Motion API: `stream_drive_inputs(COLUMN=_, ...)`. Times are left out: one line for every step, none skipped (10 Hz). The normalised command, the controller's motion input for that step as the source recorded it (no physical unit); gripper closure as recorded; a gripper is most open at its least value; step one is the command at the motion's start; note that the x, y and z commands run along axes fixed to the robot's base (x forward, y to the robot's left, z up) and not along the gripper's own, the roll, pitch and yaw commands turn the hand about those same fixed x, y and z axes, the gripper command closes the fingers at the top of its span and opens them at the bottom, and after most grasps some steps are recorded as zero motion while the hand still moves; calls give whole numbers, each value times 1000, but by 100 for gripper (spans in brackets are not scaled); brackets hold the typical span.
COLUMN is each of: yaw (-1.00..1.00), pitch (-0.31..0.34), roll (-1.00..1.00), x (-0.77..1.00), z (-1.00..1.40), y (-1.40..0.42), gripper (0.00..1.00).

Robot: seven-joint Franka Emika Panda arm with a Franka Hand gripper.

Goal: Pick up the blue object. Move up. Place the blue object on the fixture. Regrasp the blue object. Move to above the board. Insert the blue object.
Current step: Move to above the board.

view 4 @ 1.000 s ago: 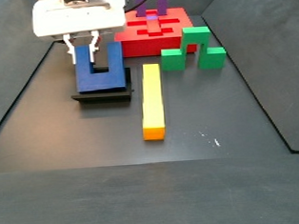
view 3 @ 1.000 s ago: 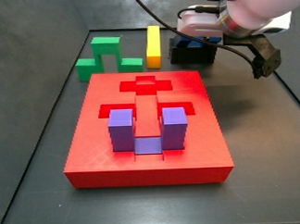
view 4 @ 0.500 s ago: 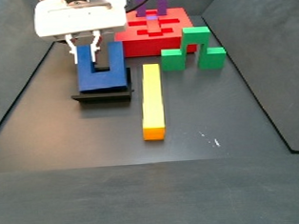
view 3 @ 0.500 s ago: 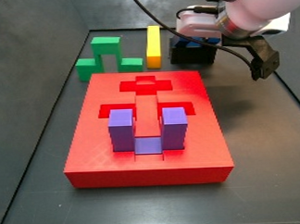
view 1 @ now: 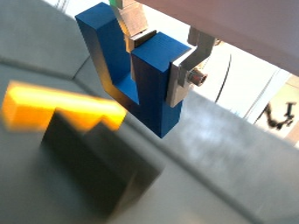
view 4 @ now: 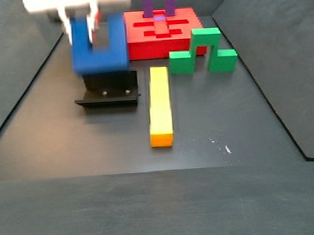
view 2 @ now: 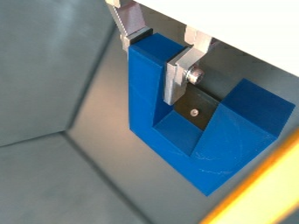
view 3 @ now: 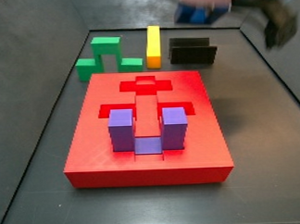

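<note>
Blue object (view 4: 96,45) prongs-up in tool (view 2: 162,45), above fixture (view 4: 110,89)

blue object (view 4: 98,48) in the hand (view 4: 82,24), above the fixture (view 4: 108,92)

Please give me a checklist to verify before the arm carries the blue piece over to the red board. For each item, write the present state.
1. Gripper shut on the blue object: ok; in both wrist views the plates press one prong.
2. Blue object lifted clear of the fixture: ok in a side view.
3. Blue object straight in the gripper: cannot tell; the side views are blurred by motion.
4. Path to the board: ok; the yellow bar and green block lie low.
5. A free recess for it: cannot tell; the purple block fills one, and the cross recess is open.
</note>
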Motion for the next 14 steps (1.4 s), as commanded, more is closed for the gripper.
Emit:
stream_drive_inputs(yaw=-3, pitch=34, roll=-24, x=-7, z=1400, y=-3, gripper=100)
stream_drive_inputs(yaw=-3, pitch=60, roll=-6, x=10, z=1400, y=-22, gripper=100)
stream_drive_inputs(yaw=2, pitch=66, roll=7, x=12, z=1400, y=-35, gripper=100)
stream_drive_inputs(yaw=9, pitch=80, roll=-10, x=40, z=1400, y=-17, gripper=100)
stream_drive_inputs(yaw=18, pitch=94, roll=-13, x=32, z=779, y=-27, gripper=100)
stream_drive_inputs(yaw=33, pitch=94, roll=12, x=47, z=280, y=-13, gripper=100)
stream_drive_inputs(yaw=41, pitch=97, roll=15, x=55, z=182, y=-18, gripper=100)
stream_drive_inputs(yaw=31, pitch=38, roll=-1000, x=-1255, z=293, y=-1400, gripper=100)
stream_drive_inputs(yaw=34, pitch=33, roll=-1000, x=-1268, z=277, y=-1400, gripper=100)
stream_drive_inputs(yaw=46, pitch=-21, roll=-1000, x=-1394, z=292, y=-1400, gripper=100)
stream_drive_inputs(yaw=50, pitch=-28, roll=-1000, x=-1400, z=258, y=-1359, gripper=100)
stream_drive_inputs(yaw=55, pitch=-46, roll=-1000, x=-1400, z=268, y=-1344, gripper=100)
stream_drive_inputs(yaw=58, pitch=-59, roll=-1000, x=-983, z=172, y=-920, gripper=100)
stream_drive_inputs(yaw=47, pitch=-57, roll=-1000, x=-610, z=95, y=-550, gripper=100)
